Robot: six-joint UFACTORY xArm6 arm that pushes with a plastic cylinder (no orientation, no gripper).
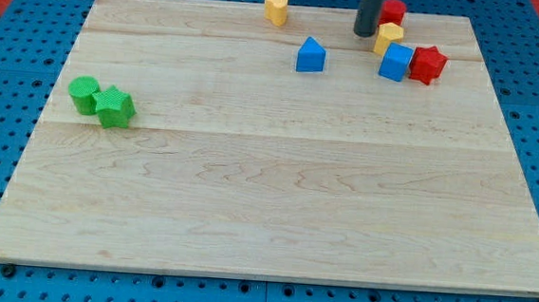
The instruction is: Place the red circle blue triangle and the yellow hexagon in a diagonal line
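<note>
1. Nearest the view's bottom are two green blocks on the left side of the wooden board (pixel 275 209): a green star (pixel 115 108) and, touching it on its upper left, a green round block (pixel 83 93).
2. Far from them, near the view's top, a blue triangle (pixel 310 56) stands alone, left of the cluster at the upper right.
3. Higher and further left, a yellow heart-shaped block (pixel 276 9) sits close to the board's top edge, apart from everything else.
4. My tip (pixel 365 33) is the lower end of the dark rod that comes down from the view's top. It rests just left of the yellow hexagon (pixel 388 36) and looks to be touching or almost touching it; I cannot tell which.
5. Behind the rod, above the yellow hexagon and seemingly touching it, is the red circle (pixel 392 11), partly hidden by the rod.
6. Below the yellow hexagon and touching it lies a blue cube (pixel 396 62).
7. A red star (pixel 427 64) sits against the blue cube's right side.
8. The rod has no fingers or jaws, so nothing is clamped; it only meets blocks with its side or tip.
9. Around the board lies a blue pegboard (pixel 9 66) with rows of holes.
</note>
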